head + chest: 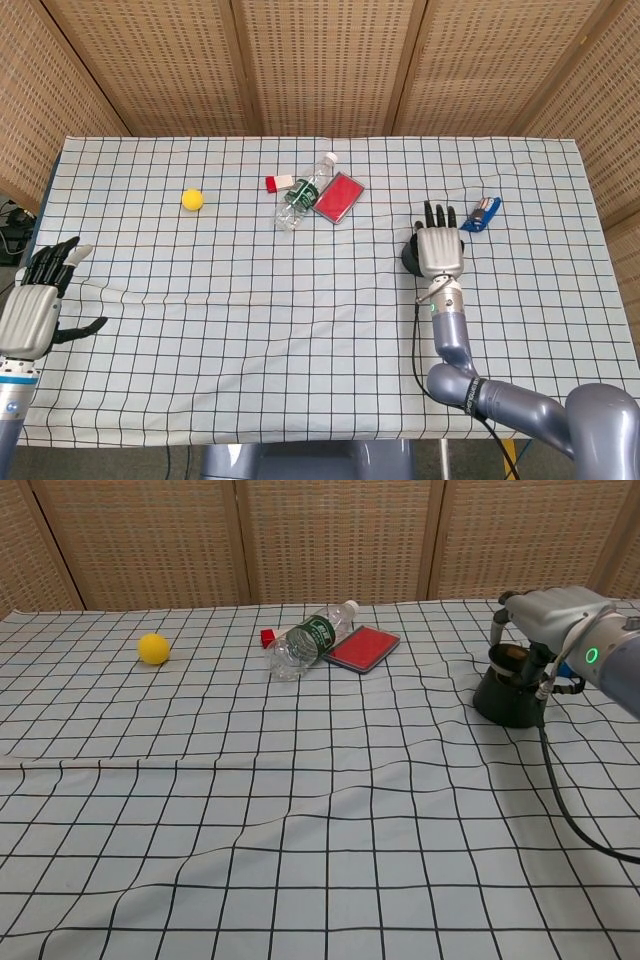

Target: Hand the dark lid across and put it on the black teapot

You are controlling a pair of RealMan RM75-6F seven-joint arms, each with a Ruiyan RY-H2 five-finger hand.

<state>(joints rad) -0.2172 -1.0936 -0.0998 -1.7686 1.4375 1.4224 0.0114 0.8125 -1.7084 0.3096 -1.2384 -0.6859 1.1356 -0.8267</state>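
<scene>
The black teapot (508, 698) stands at the right of the table; in the head view only its left edge (408, 258) shows beside my right hand (440, 250). That right hand (548, 615) hovers directly over the pot and holds the dark lid (510, 657) between its fingers, with the lid down at the pot's mouth. I cannot tell whether the lid is fully seated. My left hand (35, 305) stays at the table's left edge, fingers apart and holding nothing.
A clear bottle (308, 640) lies on its side next to a flat red case (362, 648) and a small red-and-white piece (277, 183). A yellow ball (153, 648) sits far left. A blue object (482, 214) lies just beyond the teapot.
</scene>
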